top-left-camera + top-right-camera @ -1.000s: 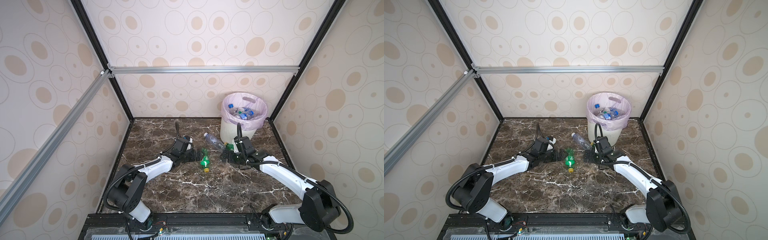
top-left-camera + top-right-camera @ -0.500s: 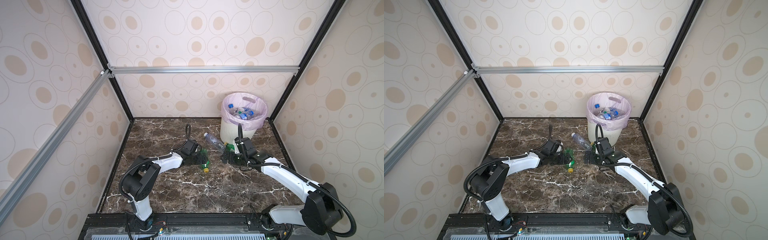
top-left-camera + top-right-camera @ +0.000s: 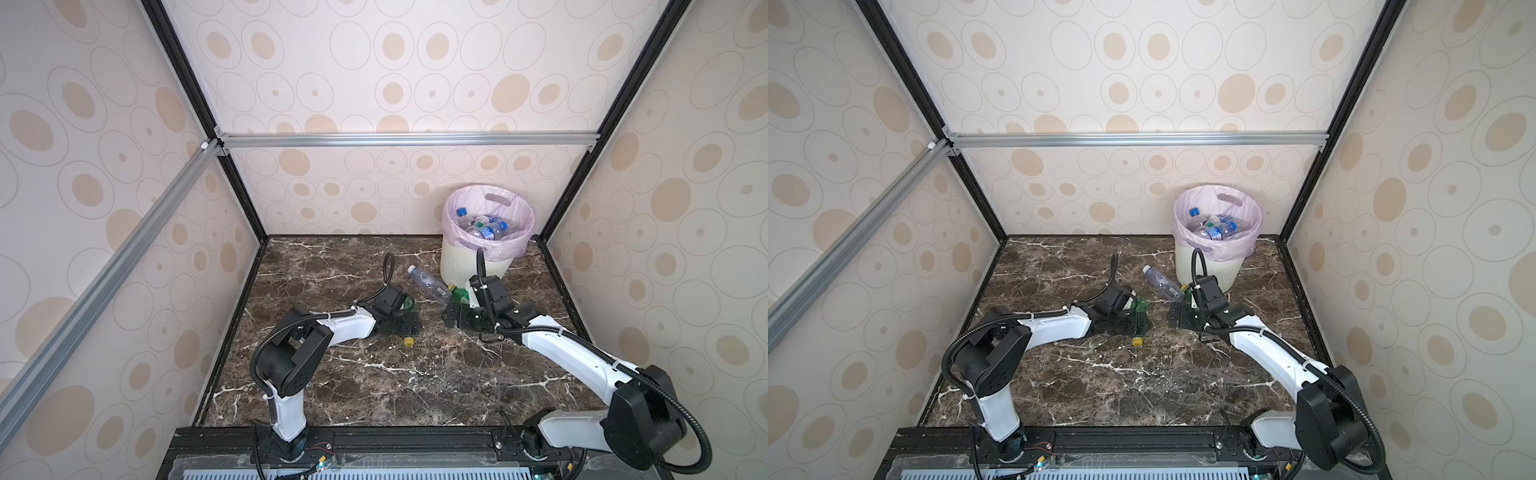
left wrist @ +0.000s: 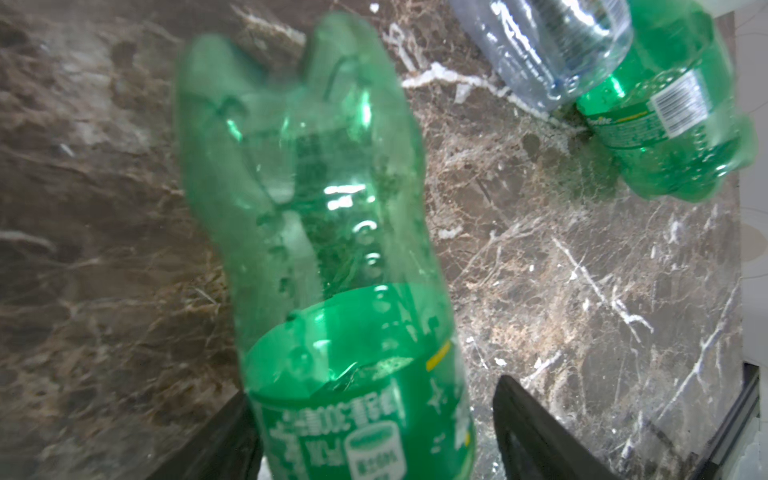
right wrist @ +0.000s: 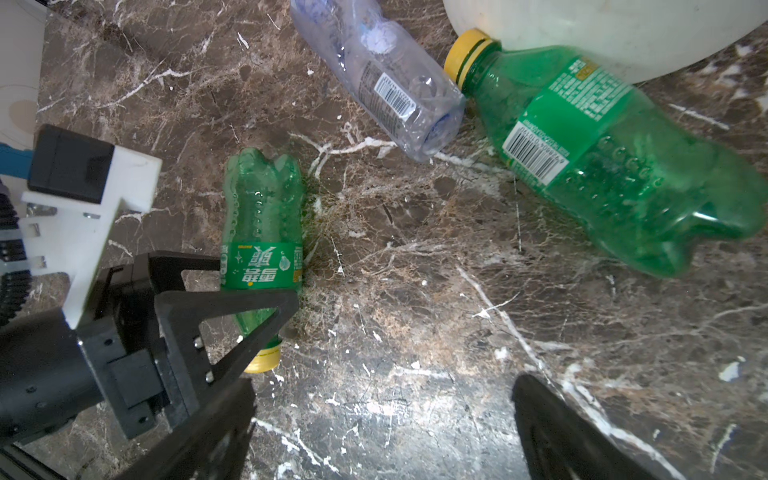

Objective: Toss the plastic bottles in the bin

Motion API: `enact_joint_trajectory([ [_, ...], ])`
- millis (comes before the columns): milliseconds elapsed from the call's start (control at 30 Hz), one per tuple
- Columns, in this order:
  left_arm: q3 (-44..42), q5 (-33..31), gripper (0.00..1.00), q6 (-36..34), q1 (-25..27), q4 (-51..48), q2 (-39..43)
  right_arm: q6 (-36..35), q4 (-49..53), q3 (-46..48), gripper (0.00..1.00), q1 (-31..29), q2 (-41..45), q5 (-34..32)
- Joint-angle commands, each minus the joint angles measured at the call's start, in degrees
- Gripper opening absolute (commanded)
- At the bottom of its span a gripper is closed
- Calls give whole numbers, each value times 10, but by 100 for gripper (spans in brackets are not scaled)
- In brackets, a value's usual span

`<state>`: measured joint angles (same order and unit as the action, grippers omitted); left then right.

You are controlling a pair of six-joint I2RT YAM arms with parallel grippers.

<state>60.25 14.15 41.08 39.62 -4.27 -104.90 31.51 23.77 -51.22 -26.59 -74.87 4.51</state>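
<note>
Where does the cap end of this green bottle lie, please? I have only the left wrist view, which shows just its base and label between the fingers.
Observer: The green bottle lies flat. Its yellow cap sticks out beyond the left gripper, toward the arm bases.
Operator: Thank you. Where is the other arm?
Observer: The right gripper is open and empty, low over the marble top, short of the second green bottle.
Operator: Has the bin any room?
Observer: Yes. The bin holds several clear bottles, all below its rim.
</note>
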Motion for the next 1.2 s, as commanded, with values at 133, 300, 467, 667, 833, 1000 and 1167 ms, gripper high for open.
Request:
enact_joint_trajectory([
  [133,1,-12,69,-15,1,-5,2,10,-10,9,100,2,-6,8],
  [300,-15,-13,63,-24,1,2,11,18,-15,6,100,2,-8,16],
  [467,-25,-10,60,-34,0,8,16,23,-16,2,100,2,-10,22],
  [667,-57,24,59,-37,1,70,57,44,-28,3,100,3,-7,39],
  [833,-80,53,59,-39,0,119,90,88,-60,2,100,13,-6,84],
  [1000,-108,81,58,-41,1,169,124,111,-78,-16,100,12,-9,110],
  [1167,-129,110,58,-36,4,200,142,131,-108,-25,99,13,-22,135],
])
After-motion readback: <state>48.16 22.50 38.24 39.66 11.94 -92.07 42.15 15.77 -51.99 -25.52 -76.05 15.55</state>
